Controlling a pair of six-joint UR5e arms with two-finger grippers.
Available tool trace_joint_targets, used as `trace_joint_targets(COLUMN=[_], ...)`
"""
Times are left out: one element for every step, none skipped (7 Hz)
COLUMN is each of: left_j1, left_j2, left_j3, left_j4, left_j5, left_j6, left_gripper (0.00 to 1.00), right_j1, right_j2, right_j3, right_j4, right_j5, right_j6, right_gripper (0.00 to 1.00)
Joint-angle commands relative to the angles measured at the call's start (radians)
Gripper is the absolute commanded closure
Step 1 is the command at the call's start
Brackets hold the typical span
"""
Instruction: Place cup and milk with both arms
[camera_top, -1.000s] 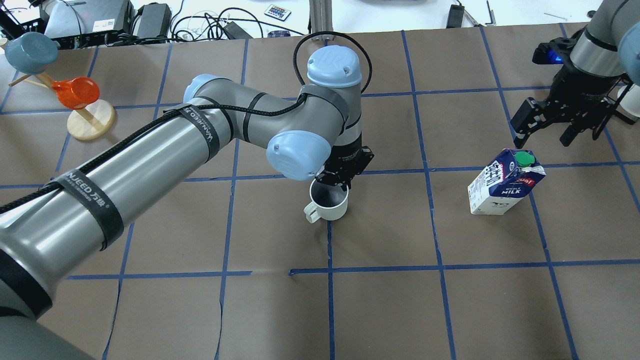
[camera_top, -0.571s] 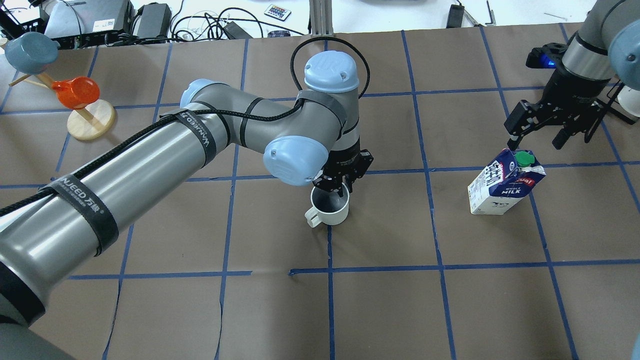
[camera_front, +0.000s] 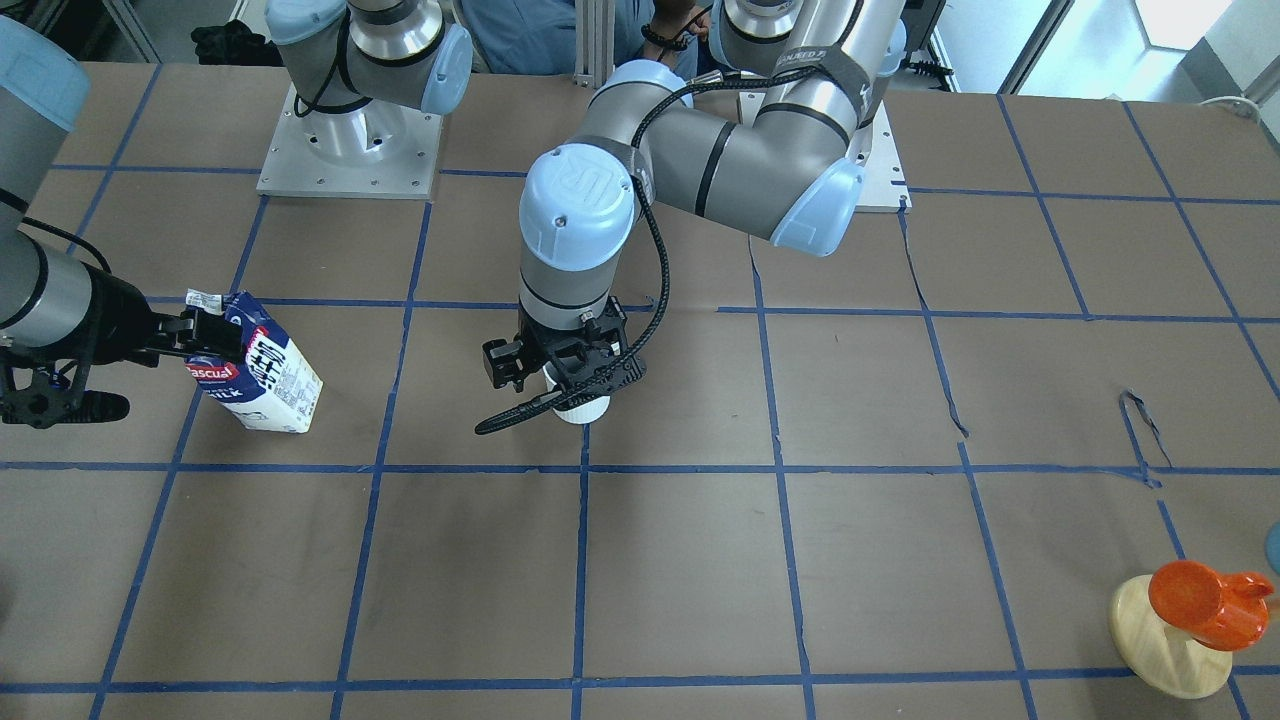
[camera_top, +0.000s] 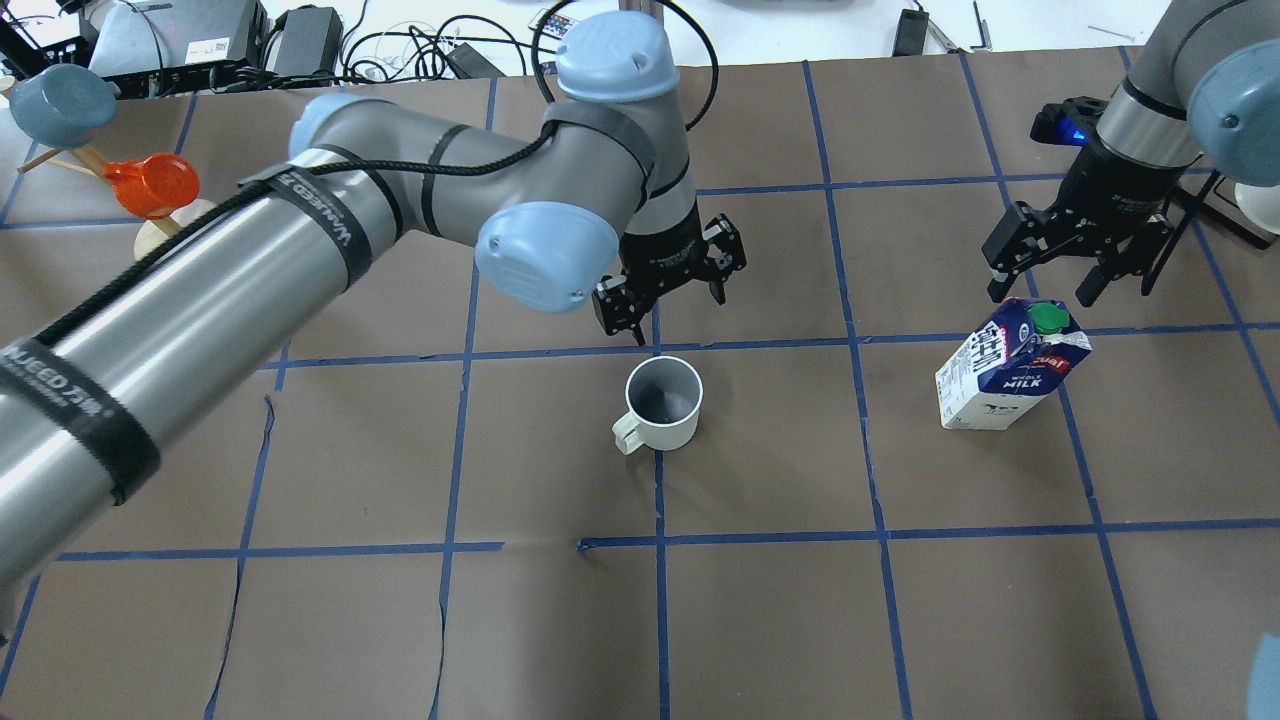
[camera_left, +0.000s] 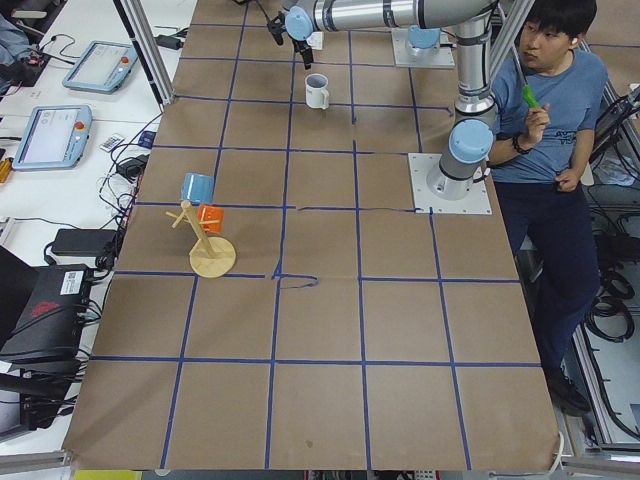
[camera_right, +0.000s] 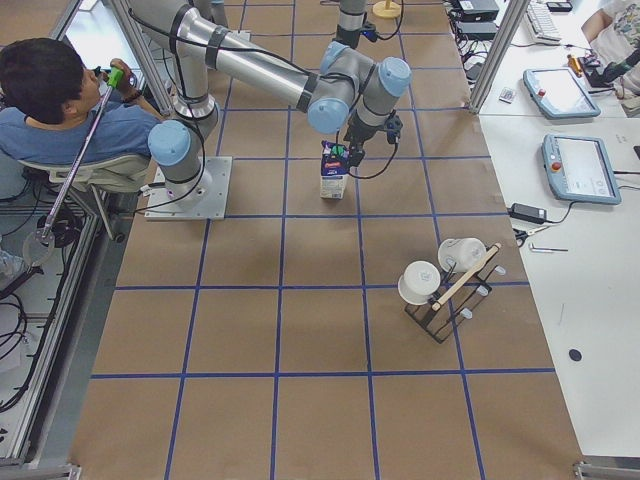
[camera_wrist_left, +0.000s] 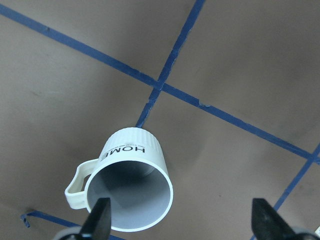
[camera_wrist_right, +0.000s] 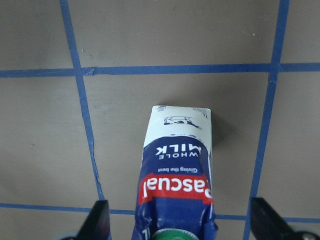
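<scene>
The white cup (camera_top: 662, 405) stands upright on the brown table, handle toward my left; the left wrist view shows its "HOME" lettering (camera_wrist_left: 130, 185). My left gripper (camera_top: 665, 295) is open and empty, above and just beyond the cup; in the front view (camera_front: 560, 375) it hides most of the cup. The blue and white milk carton (camera_top: 1010, 365) stands upright at the right, green cap on top. My right gripper (camera_top: 1048, 288) is open above its top, fingers (camera_wrist_right: 100, 217) wide on either side of the carton (camera_wrist_right: 177, 170), apart from it.
A wooden stand (camera_top: 180, 250) with an orange cup (camera_top: 150, 185) and a blue cup (camera_top: 60, 100) is at the far left. A rack with white mugs (camera_right: 445, 285) stands near my right end. Cables and devices line the far edge. An operator (camera_left: 545, 130) stands by the bases.
My left gripper has opened off the cup's rim and risen away to the far side; the cup stayed put. My right gripper has moved left, over the milk's top.
</scene>
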Motion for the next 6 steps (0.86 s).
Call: trace_joint_targets(left_j1=[0.099,0.169,0.240,0.303,0.343,0.351], left_j2=[0.112,0.169,0.229,0.283,0.314,0.338], left_j3=[0.045,0.045,0.049,0.049,0.044,0.032], left_j4=[-0.092,-0.108,-0.184,-0.250,-0.258,-0.272], left_j5=[0.024,0.029,0.029,0.030,0.061,0.085], left_j6=[0.286,0.404,0.525,0.643,0.719,0.724], left_gripper=[0.00,0.00,0.00,0.00,0.00,0.00], right_j1=[0.001,0.001,0.001,0.001,-0.001,-0.001], right_j2=[-0.003,-0.004,-0.004,-0.004,-0.006,-0.006], right_j3=[0.000,0.002,0.002,0.001,-0.006,-0.007], right_j4=[0.012,0.013,0.035,0.038,0.038,0.041], right_j5=[-0.007,-0.007,-0.006,-0.012,-0.015,-0.015], right_j6=[0.009,0.009,0.014,0.014,0.014,0.014], right_gripper=[0.02,0.12,0.25,0.41,0.68,0.84])
